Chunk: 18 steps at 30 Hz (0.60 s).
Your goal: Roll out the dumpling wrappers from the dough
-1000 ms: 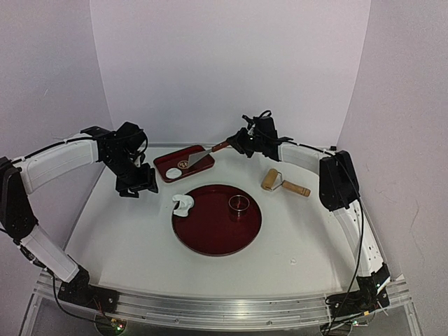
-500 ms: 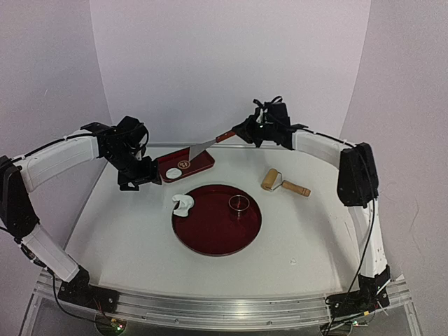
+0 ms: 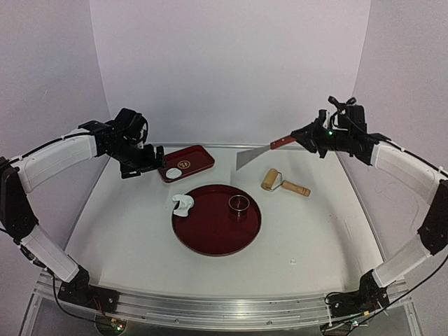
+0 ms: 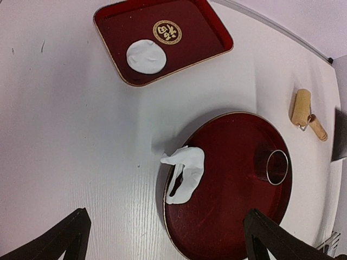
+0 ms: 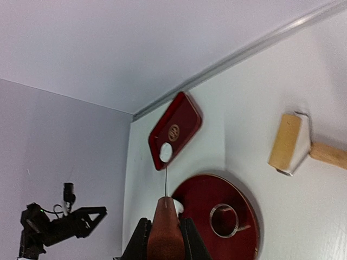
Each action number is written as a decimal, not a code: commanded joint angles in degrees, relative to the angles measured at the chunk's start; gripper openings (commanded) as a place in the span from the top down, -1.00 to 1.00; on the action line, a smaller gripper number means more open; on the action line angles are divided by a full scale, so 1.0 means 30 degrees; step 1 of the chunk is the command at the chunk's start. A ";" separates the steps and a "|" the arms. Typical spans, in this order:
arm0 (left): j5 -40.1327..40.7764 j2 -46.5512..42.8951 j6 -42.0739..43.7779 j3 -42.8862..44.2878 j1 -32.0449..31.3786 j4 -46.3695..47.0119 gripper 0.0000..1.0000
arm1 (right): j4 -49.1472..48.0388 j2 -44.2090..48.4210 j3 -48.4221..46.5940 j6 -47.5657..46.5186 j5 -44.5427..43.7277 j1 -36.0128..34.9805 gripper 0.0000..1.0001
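Note:
A crumpled white scrap of dough (image 3: 183, 204) (image 4: 187, 172) hangs over the left rim of the round red tray (image 3: 217, 234) (image 4: 227, 216). One dumpling wrapper (image 3: 172, 173) (image 4: 146, 56) (image 5: 166, 152), a neat white disc, lies in the small rectangular red tray (image 3: 199, 159) (image 4: 200, 27). My left gripper (image 3: 143, 162) (image 4: 167, 214) hovers high over the table left of that tray, open and empty. Raised at the back right, my right gripper (image 3: 309, 140) (image 5: 162, 225) is shut on the wooden handle of a metal spatula (image 3: 252, 157) (image 5: 164, 233), whose blade points left in the air.
A shiny ring cutter (image 3: 239, 204) (image 4: 277, 167) (image 5: 224, 220) stands on the right part of the round tray. A wooden rolling pin (image 3: 283, 183) (image 4: 306, 112) (image 5: 295, 143) lies on the table to the right of it. White walls close off the back and sides.
My right arm has swung right, carrying the spatula off the rectangular tray. My left gripper has stayed just left of that tray.

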<state>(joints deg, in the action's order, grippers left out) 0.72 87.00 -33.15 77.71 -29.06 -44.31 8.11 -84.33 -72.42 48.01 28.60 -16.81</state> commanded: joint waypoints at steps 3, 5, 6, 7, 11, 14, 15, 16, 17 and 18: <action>0.1034 -0.1038 0.0695 0.0212 0.0076 0.2081 -0.99 | 0.1578 0.3477 0.5078 -0.0429 0.1430 0.2263 1.00; 0.1020 -0.1162 0.0684 -0.0077 0.0071 0.2415 -0.99 | 0.1868 0.4097 0.6401 -0.0706 0.1752 0.2690 1.00; 0.0959 -0.1190 0.0655 -0.0178 0.0063 0.2546 -0.99 | 0.2010 0.4389 0.6945 -0.0829 0.1820 0.2820 1.00; 0.0863 -0.1195 0.0643 -0.0235 0.0072 0.2630 -0.99 | 0.2089 0.4610 0.7457 -0.0973 0.1786 0.2894 1.00; 0.0547 -0.1035 0.0654 -0.0261 0.0071 0.2732 -0.99 | 0.2112 0.5084 0.9265 -0.1518 0.1758 0.3002 1.00; 0.0352 -0.0858 0.0711 -0.0118 0.0076 0.2751 -0.98 | 0.2076 0.4800 1.0167 -0.2082 0.1795 0.3153 1.00; 0.0301 -0.0817 0.0705 -0.0065 0.0077 0.2762 -0.98 | 0.2066 0.4645 1.0304 -0.2271 0.1798 0.3216 1.00; 0.0217 -0.0791 0.0707 -0.0018 0.0077 0.2778 -0.98 | 0.2046 0.4444 1.0381 -0.2418 0.1790 0.3249 1.00; 0.0180 -0.0762 0.0707 -0.0007 0.0077 0.2800 -0.98 | 0.2066 0.4260 1.0423 -0.2563 0.1778 0.3300 1.00; 0.0108 -0.0737 0.0711 -0.0021 0.0059 0.2821 -0.98 | 0.2072 0.4162 1.0443 -0.2672 0.1846 0.3386 1.00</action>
<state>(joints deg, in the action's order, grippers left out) 1.67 85.69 -31.88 77.10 -29.06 -38.26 14.71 -70.48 -41.76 43.52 33.79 -7.29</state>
